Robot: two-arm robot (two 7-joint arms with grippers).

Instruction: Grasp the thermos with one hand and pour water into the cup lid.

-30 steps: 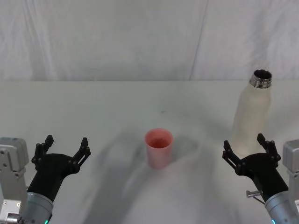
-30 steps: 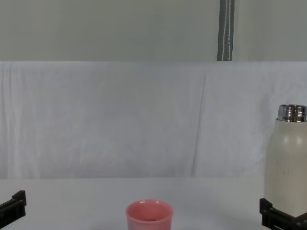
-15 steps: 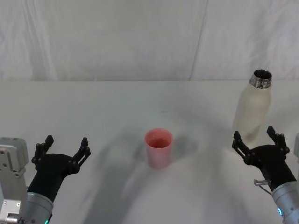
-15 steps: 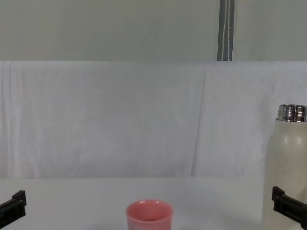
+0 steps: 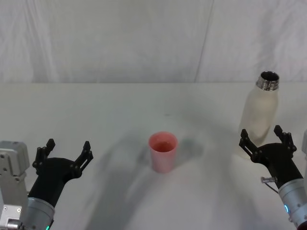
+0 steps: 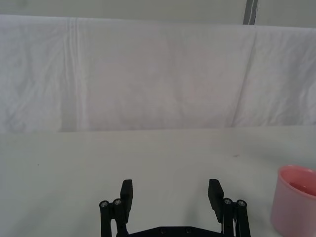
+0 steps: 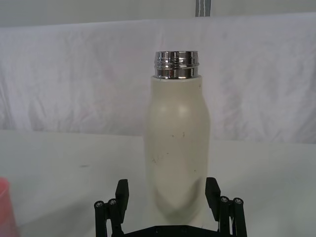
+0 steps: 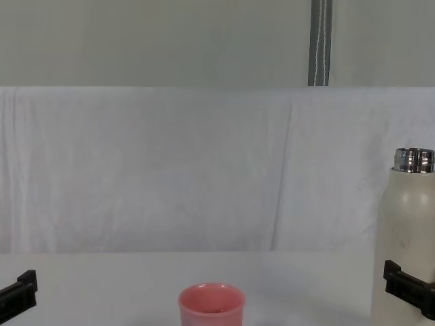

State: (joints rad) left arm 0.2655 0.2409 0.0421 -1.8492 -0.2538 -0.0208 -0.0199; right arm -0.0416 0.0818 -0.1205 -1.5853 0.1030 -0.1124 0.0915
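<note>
The thermos (image 5: 259,114) stands upright at the right of the white table, cream-white with an open steel neck; it also rises in front of the right wrist camera (image 7: 177,148) and at the chest view's right edge (image 8: 408,238). My right gripper (image 5: 264,139) is open, just in front of the thermos base, its fingers (image 7: 121,195) apart on either side of the body without touching. The cup lid (image 5: 163,151), a small pink cup, sits mid-table (image 8: 211,305) (image 6: 295,200). My left gripper (image 5: 66,150) hangs open at the near left, away from the cup lid.
A white cloth (image 5: 96,110) covers the table and a white draped backdrop (image 8: 170,170) closes the back. A grey pole (image 8: 321,42) stands behind it. Bare table lies between the cup lid and the thermos.
My right gripper has moved forward and to the right, from short of the thermos to its base with its fingers flanking it. The left gripper, cup lid and thermos have stayed put.
</note>
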